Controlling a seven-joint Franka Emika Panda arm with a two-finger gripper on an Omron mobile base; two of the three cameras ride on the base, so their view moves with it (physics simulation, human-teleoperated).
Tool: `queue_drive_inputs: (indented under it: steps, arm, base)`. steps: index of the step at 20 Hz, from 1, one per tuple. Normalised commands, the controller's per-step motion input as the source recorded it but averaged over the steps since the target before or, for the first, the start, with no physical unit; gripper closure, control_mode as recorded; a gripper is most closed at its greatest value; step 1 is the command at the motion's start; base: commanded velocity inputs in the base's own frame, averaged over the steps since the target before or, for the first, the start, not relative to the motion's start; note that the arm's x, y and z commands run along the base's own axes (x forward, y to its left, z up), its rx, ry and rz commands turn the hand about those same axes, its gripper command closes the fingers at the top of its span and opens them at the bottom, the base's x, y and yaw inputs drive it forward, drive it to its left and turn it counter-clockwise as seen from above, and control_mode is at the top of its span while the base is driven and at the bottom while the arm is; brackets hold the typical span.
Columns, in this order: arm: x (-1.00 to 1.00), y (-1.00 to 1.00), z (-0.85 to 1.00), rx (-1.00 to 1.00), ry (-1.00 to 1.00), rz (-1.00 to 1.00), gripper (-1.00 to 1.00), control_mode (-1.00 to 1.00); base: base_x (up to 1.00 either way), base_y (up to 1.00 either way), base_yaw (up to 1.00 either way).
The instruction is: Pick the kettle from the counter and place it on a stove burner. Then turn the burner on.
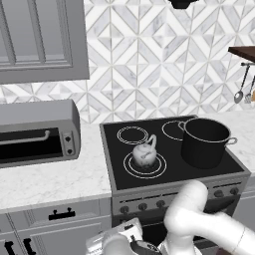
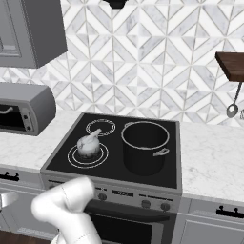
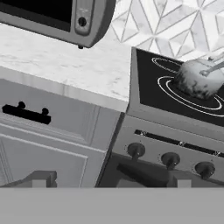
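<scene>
The small silvery kettle [image 1: 144,154] [image 2: 88,144] [image 3: 199,78] stands upright on the front-left stove burner [image 1: 160,169] [image 2: 102,157] [image 3: 168,87], inside its white rings. The white marble counter [image 1: 50,179] [image 2: 214,157] [image 3: 65,70] runs on both sides of the cooktop. My gripper [image 1: 112,239] [image 3: 109,179] hangs low in front of the cabinets, below and left of the kettle. It is open with nothing between its fingers. It looks at the stove's front panel, where three knobs [image 3: 170,159] [image 1: 143,206] sit in a row.
A big black pot [image 1: 205,142] [image 2: 145,145] fills the right side of the cooktop. A grey toaster oven [image 1: 37,132] [image 2: 24,109] [image 3: 57,17] stands on the left counter. A drawer with a dark handle [image 3: 26,113] faces the hand. Utensils [image 1: 239,94] hang at the far right.
</scene>
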Motion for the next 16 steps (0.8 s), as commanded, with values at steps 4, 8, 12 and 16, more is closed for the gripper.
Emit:
queue_drive_inputs:
  steps: [4,8,12,16]
  arm:
    - [0.0,-0.09,-0.28,0.23,-0.25,-0.02,-1.0,-1.0]
    - [0.1,-0.16,-0.16,0.19,-0.11,-0.03,-1.0,-1.0]
    - [0.25,-0.13,-0.18,0.03,-0.1,-0.01,-1.0,-1.0]
    - [0.28,-0.16,-0.22,0.0,-0.21,-0.01,-1.0,-1.0]
  base:
    - [0.0,0.0,0.0]
    - [0.0,0.0,0.0]
    - [0.0,0.0,0.0]
    - [0.0,0.0,0.0]
